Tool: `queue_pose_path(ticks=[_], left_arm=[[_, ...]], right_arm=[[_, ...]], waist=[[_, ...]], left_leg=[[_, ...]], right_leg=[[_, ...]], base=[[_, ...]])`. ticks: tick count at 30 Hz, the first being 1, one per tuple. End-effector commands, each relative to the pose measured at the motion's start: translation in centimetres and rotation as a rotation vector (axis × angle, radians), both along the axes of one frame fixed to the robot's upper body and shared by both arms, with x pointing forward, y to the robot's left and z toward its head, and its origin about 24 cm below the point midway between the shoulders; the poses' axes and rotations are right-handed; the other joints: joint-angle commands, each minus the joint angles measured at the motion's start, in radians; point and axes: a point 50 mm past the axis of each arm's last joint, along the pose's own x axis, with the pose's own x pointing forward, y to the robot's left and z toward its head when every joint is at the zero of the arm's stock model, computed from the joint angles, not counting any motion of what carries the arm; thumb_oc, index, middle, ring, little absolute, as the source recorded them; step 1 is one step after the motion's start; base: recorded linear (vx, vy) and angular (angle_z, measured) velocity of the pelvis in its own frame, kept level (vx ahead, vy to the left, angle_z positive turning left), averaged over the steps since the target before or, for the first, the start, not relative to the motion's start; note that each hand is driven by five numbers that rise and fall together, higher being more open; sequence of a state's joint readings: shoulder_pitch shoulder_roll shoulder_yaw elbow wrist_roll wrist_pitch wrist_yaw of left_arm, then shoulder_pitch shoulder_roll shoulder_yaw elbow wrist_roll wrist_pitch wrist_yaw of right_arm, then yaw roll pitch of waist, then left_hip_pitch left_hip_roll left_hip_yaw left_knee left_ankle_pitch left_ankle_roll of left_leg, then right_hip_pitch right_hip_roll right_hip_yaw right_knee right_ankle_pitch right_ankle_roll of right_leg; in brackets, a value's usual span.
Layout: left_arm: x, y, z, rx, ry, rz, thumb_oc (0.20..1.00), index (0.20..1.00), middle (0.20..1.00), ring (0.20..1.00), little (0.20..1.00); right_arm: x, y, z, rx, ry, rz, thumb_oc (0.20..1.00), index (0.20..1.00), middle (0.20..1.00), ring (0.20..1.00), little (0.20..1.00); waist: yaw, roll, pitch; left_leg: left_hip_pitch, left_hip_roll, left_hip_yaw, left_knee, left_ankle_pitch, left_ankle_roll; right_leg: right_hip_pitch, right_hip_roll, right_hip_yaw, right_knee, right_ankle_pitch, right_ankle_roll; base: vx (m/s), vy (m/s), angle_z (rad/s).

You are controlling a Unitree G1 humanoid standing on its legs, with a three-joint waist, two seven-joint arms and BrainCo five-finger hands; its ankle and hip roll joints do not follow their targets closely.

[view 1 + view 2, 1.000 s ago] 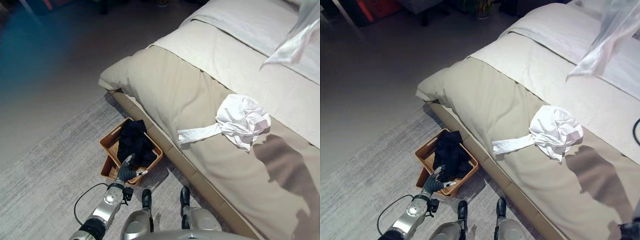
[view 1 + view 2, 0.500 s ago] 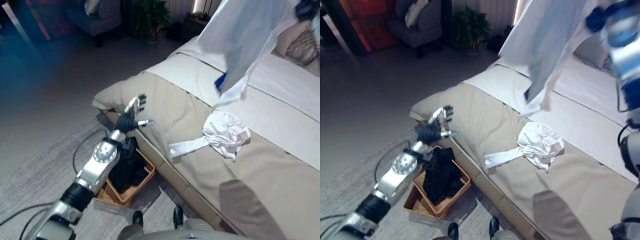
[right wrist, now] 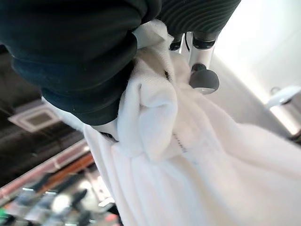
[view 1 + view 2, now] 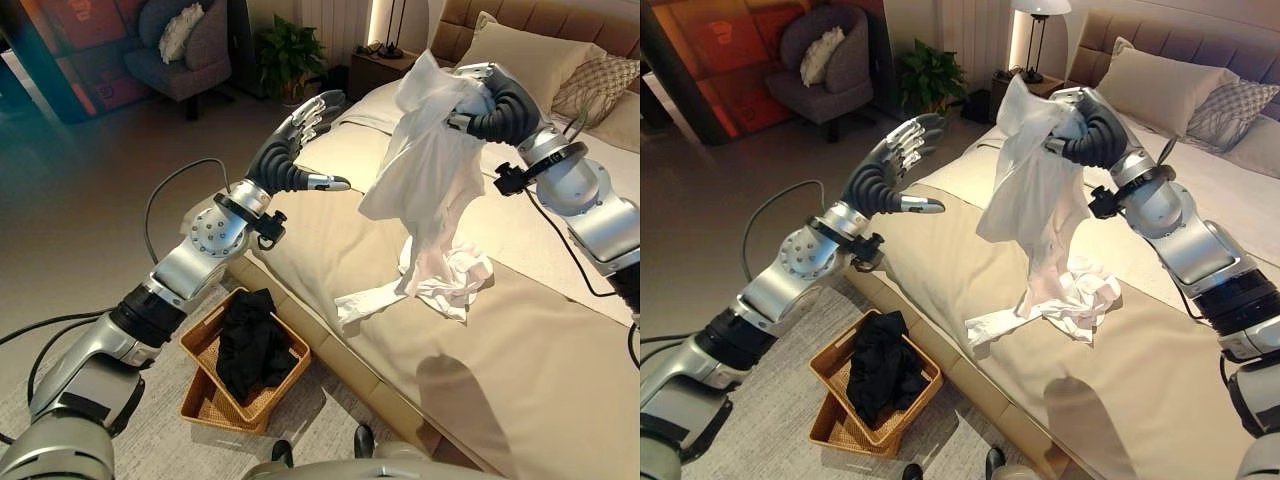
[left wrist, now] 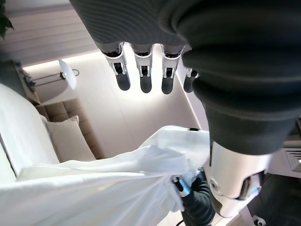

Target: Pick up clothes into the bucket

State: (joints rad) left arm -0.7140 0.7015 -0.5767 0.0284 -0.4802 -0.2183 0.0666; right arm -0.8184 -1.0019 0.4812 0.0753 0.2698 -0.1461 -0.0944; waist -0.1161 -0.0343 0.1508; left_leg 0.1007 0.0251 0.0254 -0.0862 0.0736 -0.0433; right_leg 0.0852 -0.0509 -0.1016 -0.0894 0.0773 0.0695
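Right hand (image 4: 1080, 125) clutches a limp, light white shirt (image 4: 1032, 200) by its bunched top above the bed (image 4: 970, 250), left hand (image 4: 895, 160) spread empty.

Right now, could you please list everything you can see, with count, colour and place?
Shirt: one, white, hanging in the air over the bed, held by the right hand.
Crumpled garment: one, white, on the bed under the shirt.
Dark clothes: one pile, black, in the top basket.
Baskets: two, brown wicker, stacked, on the floor beside the bed.
Bed: one, beige cover.
Pillows: three at the headboard, two beige, one patterned.
Armchair: one, dark, far corner.
Plant: one, green, by the armchair.
Lamp: one, white, beside the bed.
Left hand: fingers open, raised near the shirt.
Right hand: fingers shut on the shirt.
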Motion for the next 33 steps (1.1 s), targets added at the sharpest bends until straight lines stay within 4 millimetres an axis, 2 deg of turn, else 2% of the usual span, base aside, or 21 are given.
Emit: queue_pose_path(ticks=[1,9,19,21,23,27,33], left_arm=[[1.2,-0.4,1.8,0.021,-0.094,0.054,1.000,1.000,1.000,1.000,1.000],[2.0,-2.2,0.7,0.055,-0.054,0.037,1.000,1.000,1.000,1.000,1.000],[2.3,-5.3,-0.7,0.077,0.033,-0.057,1.000,1.000,1.000,1.000,1.000],[2.2,-5.7,-0.6,0.077,0.041,-0.078,1.000,1.000,1.000,1.000,1.000],[1.8,-7.2,-0.4,0.078,0.065,-0.156,1.000,1.000,1.000,1.000,1.000],[1.4,-8.8,-0.2,0.102,0.079,-0.224,1.000,1.000,1.000,1.000,1.000],[1.1,-10.0,-0.1,0.085,0.120,-0.288,1.000,1.000,1.000,1.000,1.000]], right_arm=[[-1.6,0.7,3.5,0.078,-0.130,0.094,0.200,0.200,0.200,0.200,0.200],[-2.6,3.5,3.2,0.115,-0.150,0.236,0.200,0.200,0.200,0.200,0.200],[-3.1,5.7,3.4,0.137,-0.173,0.324,0.200,0.200,0.200,0.200,0.200],[-3.2,5.8,3.4,0.136,-0.171,0.332,0.200,0.200,0.200,0.200,0.200],[-3.5,6.6,3.3,0.130,-0.161,0.373,0.200,0.200,0.200,0.200,0.200],[-4.3,7.7,3.1,0.128,-0.154,0.444,0.200,0.200,0.200,0.200,0.200],[-5.0,8.9,3.2,0.145,-0.150,0.525,0.200,0.200,0.200,0.200,0.200]], waist=[[0.042,-0.033,-0.044],[0.043,-0.031,-0.037],[0.038,-0.028,-0.030],[0.037,-0.027,-0.030],[0.034,-0.026,-0.031],[0.031,-0.022,-0.034],[0.028,-0.020,-0.037]], left_leg=[[-0.009,-0.019,-0.029,0.100,-0.115,0.003],[-0.013,-0.024,-0.033,0.106,-0.117,0.009],[-0.022,-0.031,-0.035,0.118,-0.120,0.016],[-0.024,-0.032,-0.035,0.120,-0.121,0.016],[-0.025,-0.033,-0.037,0.120,-0.120,0.016],[-0.026,-0.031,-0.041,0.119,-0.119,0.016],[-0.028,-0.032,-0.041,0.116,-0.116,0.016]], right_leg=[[-0.024,-0.069,-0.061,0.124,-0.056,0.066],[-0.025,-0.075,-0.063,0.128,-0.054,0.069],[-0.033,-0.076,-0.055,0.132,-0.050,0.069],[-0.033,-0.076,-0.055,0.131,-0.050,0.069],[-0.033,-0.077,-0.055,0.131,-0.049,0.069],[-0.035,-0.078,-0.056,0.131,-0.049,0.069],[-0.036,-0.077,-0.057,0.129,-0.048,0.069]], base=[[0.00,0.000,0.00],[0.00,0.000,0.00],[0.00,0.000,0.00],[0.00,0.000,0.00],[0.00,0.000,0.00],[0.00,0.000,0.00],[0.00,0.000,0.00]])
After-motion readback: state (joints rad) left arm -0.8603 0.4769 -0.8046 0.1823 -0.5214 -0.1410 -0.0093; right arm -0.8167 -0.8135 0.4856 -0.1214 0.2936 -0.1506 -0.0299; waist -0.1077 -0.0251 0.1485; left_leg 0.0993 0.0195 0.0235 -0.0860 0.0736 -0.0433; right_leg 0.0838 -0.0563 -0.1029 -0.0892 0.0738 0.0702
